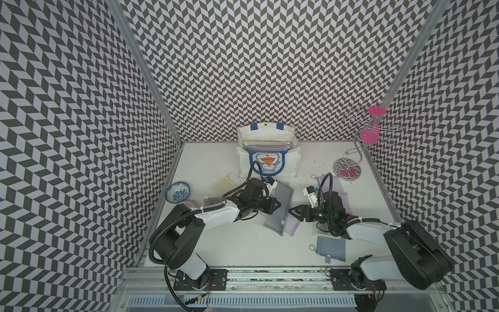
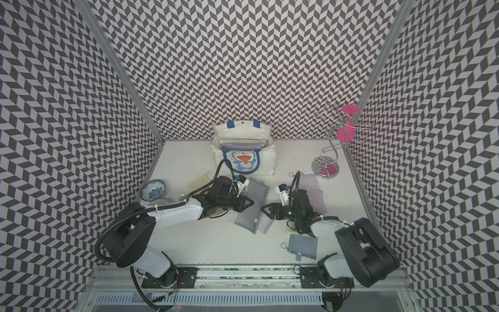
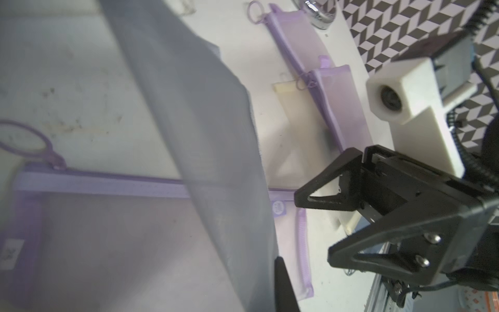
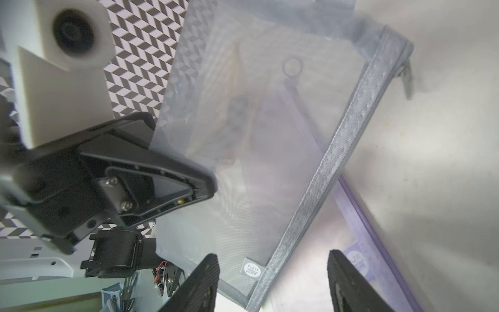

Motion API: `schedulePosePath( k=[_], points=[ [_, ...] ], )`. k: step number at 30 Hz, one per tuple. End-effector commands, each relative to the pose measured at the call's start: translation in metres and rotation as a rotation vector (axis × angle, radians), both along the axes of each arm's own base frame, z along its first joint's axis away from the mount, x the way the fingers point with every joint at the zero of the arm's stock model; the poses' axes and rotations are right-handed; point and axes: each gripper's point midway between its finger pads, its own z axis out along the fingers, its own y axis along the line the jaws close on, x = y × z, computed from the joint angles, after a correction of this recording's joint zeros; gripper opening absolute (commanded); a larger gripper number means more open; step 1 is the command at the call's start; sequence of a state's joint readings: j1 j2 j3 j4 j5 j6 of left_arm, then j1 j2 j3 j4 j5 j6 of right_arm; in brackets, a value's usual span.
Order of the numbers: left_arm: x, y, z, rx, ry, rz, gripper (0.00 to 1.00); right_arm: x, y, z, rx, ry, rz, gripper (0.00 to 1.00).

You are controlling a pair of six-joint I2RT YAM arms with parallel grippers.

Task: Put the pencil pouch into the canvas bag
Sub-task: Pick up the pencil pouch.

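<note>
The grey mesh pouch [image 1: 279, 213] lies mid-table [image 1: 237, 243], apart from the canvas bag [image 1: 290, 162], which stands open-mouthed at the back edge. The left gripper [image 1: 279, 204] is clamped on the pouch's left long edge. The right gripper [image 1: 290, 211] hangs just beside the opposite edge with its jaws spread, holding nothing, and a small blue-grey pouch lies between there and the front edge. In both top views the pouch overlaps a purple pouch [image 2: 266, 225]. Only the right wrist view shows its label [image 4: 252, 268] and the patterned wall [image 4: 140, 54] through the raised mesh.
</note>
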State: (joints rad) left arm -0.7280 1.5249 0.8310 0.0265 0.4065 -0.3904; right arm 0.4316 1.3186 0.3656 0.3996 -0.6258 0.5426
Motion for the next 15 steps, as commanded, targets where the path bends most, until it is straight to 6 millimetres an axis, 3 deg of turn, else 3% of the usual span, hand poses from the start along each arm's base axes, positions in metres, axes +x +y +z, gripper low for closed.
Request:
schedulePosePath(
  k=[1, 9, 15],
  points=[
    [-0.001, 0.005, 0.039, 0.098, -0.186, -0.038, 0.00, 0.005, -0.005, 0.029, -0.012, -0.074, -0.036, 0.67],
    [-0.001, 0.018, 0.143, 0.134, -0.566, -0.141, 0.00, 0.015, -0.018, 0.094, -0.012, -0.235, -0.119, 0.69],
    [0.031, 0.031, 0.205, 0.224, -0.812, -0.030, 0.00, 0.022, -0.022, 0.136, -0.018, -0.365, -0.139, 0.70]
  ],
)
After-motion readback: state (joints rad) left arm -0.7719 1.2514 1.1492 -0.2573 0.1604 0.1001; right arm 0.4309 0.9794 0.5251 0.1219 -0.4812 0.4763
